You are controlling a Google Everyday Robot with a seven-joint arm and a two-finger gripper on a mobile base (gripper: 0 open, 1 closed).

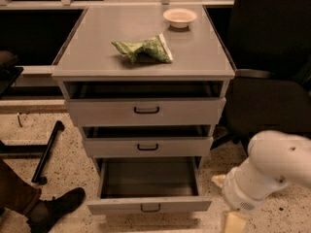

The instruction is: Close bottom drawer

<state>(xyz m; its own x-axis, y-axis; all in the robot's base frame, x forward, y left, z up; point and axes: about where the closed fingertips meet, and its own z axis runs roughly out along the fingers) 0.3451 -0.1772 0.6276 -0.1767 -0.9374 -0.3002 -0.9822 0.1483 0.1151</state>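
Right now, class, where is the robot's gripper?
In the camera view, the gripper hangs at the bottom right edge, just right of the front of the open bottom drawer, apart from it.
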